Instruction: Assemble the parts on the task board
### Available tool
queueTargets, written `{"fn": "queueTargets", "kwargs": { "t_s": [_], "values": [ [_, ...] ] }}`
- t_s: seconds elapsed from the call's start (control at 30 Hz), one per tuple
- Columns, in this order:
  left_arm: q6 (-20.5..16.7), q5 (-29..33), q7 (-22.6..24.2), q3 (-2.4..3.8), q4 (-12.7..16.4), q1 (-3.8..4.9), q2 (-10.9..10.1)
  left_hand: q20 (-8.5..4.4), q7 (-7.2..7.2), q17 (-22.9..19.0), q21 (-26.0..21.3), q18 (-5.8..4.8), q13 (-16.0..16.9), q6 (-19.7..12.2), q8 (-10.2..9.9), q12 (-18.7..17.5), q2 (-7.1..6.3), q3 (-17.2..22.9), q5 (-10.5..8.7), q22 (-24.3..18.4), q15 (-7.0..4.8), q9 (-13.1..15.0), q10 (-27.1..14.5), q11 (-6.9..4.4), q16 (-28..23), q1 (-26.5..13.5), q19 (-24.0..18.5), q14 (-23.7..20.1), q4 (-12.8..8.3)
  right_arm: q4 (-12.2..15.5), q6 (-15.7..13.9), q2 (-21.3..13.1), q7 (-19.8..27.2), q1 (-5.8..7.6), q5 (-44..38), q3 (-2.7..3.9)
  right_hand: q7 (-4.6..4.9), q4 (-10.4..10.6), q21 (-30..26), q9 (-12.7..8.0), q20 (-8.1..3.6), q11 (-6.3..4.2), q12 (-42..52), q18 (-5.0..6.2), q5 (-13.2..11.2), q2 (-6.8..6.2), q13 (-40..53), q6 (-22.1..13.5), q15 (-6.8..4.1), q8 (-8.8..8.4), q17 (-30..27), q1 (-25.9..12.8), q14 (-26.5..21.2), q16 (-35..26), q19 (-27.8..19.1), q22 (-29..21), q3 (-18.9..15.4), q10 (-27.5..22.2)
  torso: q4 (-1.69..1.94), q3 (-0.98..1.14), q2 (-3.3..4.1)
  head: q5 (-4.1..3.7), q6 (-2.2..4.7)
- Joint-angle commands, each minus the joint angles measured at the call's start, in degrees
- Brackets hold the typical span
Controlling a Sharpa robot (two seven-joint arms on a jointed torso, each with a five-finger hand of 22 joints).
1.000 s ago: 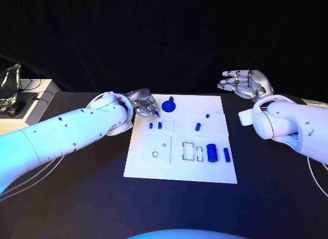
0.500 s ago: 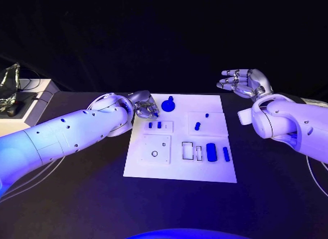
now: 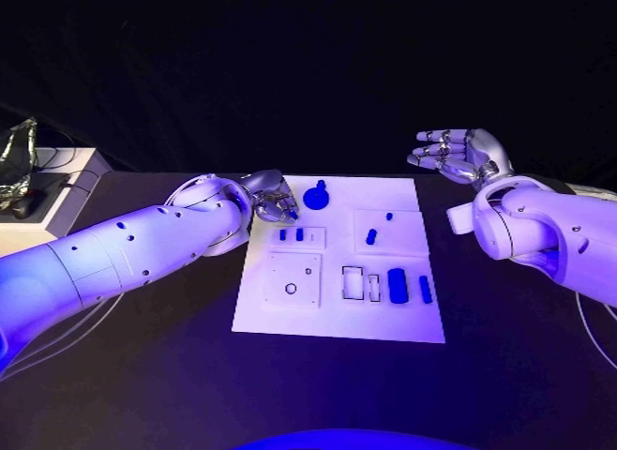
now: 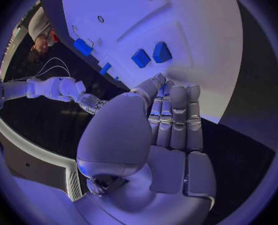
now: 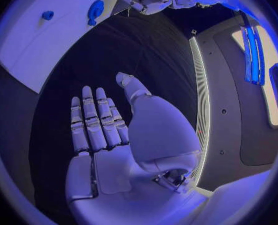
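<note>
On task board (image 3: pixel 338 309), unlabelled blue parts (image 3: pixel 398 286).

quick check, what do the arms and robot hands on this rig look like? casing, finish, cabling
Both arms are smooth white rounded shells dotted with small dark screw holes. The left robot hand and right robot hand are silver metal with segmented fingers and pale smooth palm covers. Thin white cables trail beside each arm onto the black table.

A black table (image 3: pixel 146 375) stands before a dark backdrop (image 3: pixel 255 75); at its far left corner, a white stand (image 3: pixel 45 202) carries crumpled silvery material (image 3: pixel 11 155).
</note>
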Motion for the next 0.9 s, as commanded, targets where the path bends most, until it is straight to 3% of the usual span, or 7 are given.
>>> {"fn": "queueTargets", "kwargs": {
  "t_s": [0.03,0.9],
  "values": [
    [1.0,-0.6,-0.2,-0.14,-0.1,-0.08,0.3,0.27,-0.06,0.1,-0.3,0.97,0.0,-0.3,0.2,-0.3,-0.42,0.0,0.10,0.1,0.29,0.0,0.1,0.31,-0.2,0.1,0.0,-0.1,0.2,0.1,0.8,0.0,0.4,-0.02,-0.6,0.02,1.32,0.0,-0.2,0.0,-0.10,-0.20,-0.4,-0.87,0.2,-0.05,0.0,0.4,-0.06,-0.11,-0.1,-0.6,0.0,-0.3,-0.2,-0.1,0.3,0.1,-0.03,0.02,0.03,-0.05,0.01],
    [1.6,-0.8,-0.6,-0.72,-0.5,-0.06,1.3,0.28,-0.05,0.1,-0.3,1.01,0.0,-0.3,0.2,-0.1,-0.35,0.0,0.09,0.2,0.29,0.0,0.0,0.31,-0.2,0.3,0.0,-0.2,0.2,0.1,0.9,0.1,0.3,-0.02,-0.7,0.02,1.25,-0.1,-0.2,0.0,-0.12,-0.27,-0.4,-0.89,0.2,-0.05,0.0,1.0,-0.09,-0.08,-0.1,-0.7,0.0,-0.3,-0.2,-0.1,0.3,0.3,-0.02,0.04,0.01,-0.12,-0.14]
  ]
}}
